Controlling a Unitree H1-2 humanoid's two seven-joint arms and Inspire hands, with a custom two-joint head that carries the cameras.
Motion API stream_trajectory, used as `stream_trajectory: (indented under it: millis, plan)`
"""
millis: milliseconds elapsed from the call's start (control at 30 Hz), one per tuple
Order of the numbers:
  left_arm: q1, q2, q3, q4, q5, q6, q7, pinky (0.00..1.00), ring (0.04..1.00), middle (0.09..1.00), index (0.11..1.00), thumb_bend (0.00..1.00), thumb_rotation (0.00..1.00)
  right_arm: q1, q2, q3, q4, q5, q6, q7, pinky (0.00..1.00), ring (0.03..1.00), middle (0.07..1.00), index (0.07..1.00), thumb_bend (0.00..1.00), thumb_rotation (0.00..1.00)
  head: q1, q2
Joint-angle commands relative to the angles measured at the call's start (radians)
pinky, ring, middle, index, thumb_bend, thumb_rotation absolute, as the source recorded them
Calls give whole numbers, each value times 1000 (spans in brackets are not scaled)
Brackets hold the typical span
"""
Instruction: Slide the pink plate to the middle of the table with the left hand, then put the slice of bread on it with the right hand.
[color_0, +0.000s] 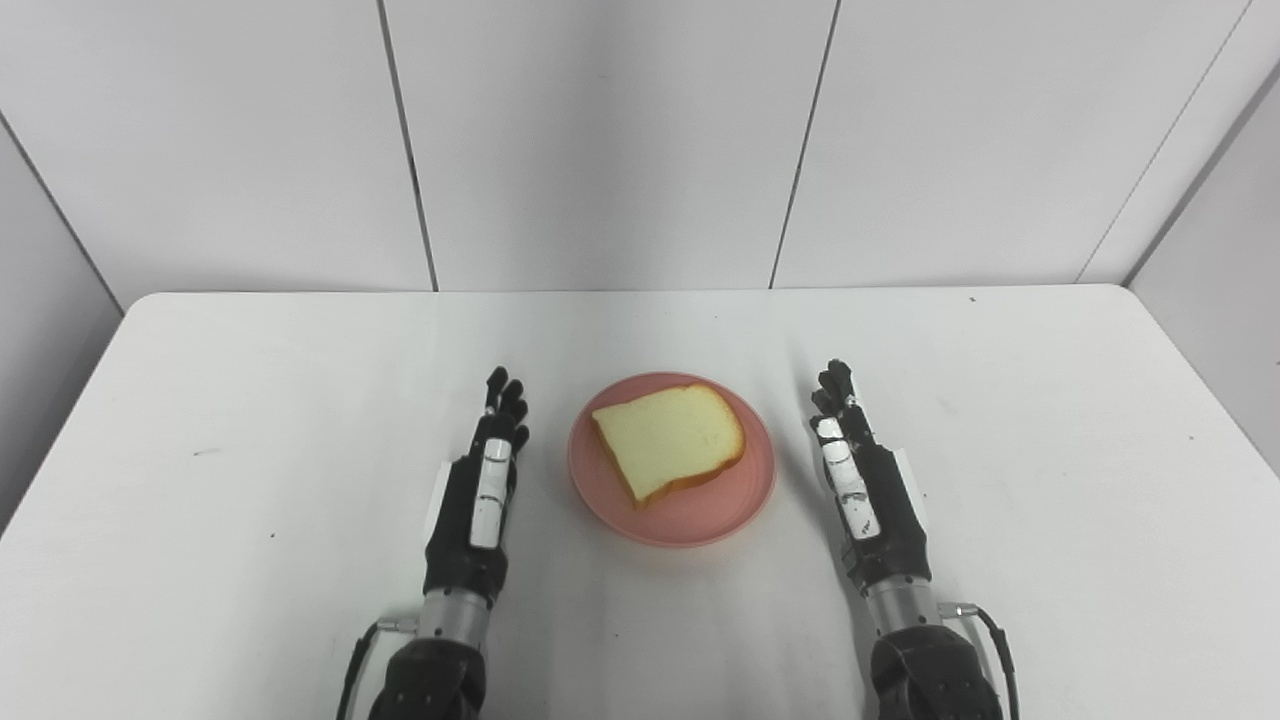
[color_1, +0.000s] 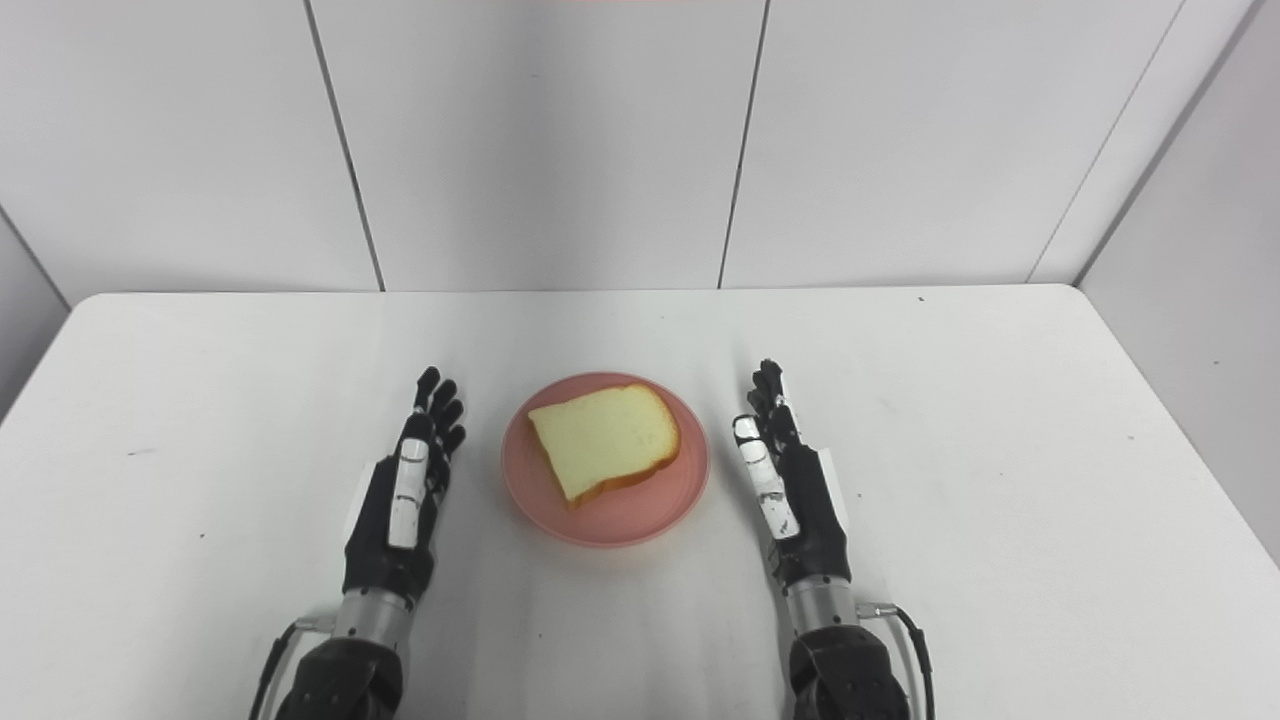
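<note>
between two empty, straight-fingered hands, left hand (color_0: 480, 480) and right hand (color_0: 865, 480): one bread slice (color_0: 668, 441) on one pink plate (color_0: 700, 515)

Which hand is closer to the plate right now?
Right, slightly. The left hand lies open just off the pink plate rim on its left; the right hand lies open on its right with a narrower gap. Neither touches it.

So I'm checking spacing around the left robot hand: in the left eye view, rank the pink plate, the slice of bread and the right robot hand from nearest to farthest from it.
From the left robot hand:
1. Pink plate, just to its right, not touching.
2. Slice of bread, lying on the plate.
3. Right robot hand, beyond the plate's far side.
</note>
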Motion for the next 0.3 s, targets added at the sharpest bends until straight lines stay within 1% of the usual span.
stream_trajectory:
  millis: [0, 100, 167, 267]
  plan:
    - [6, 4, -7, -21, -6, 17, -17, 1000, 1000, 1000, 1000, 709, 1000, -18, 5, -2, -32, 1, -20, -3, 1000, 1000, 1000, 1000, 683, 870, 1, 2]
    - [7, 8, -6, -29, -2, 25, -21, 1000, 1000, 1000, 1000, 711, 1000, -16, 9, 0, -38, 1, -14, -5, 1000, 1000, 1000, 1000, 687, 856, 2, 2]
    - [4, 4, 2, -27, -11, 21, -18, 1000, 1000, 1000, 1000, 714, 1000, -17, 10, -1, -36, 3, -22, -4, 1000, 1000, 1000, 1000, 671, 852, 2, 2]
    - [4, 3, 8, -32, -16, 21, -17, 1000, 1000, 1000, 1000, 709, 1000, -14, 14, -2, -38, 6, -26, -4, 1000, 1000, 1000, 1000, 667, 842, 8, 14]
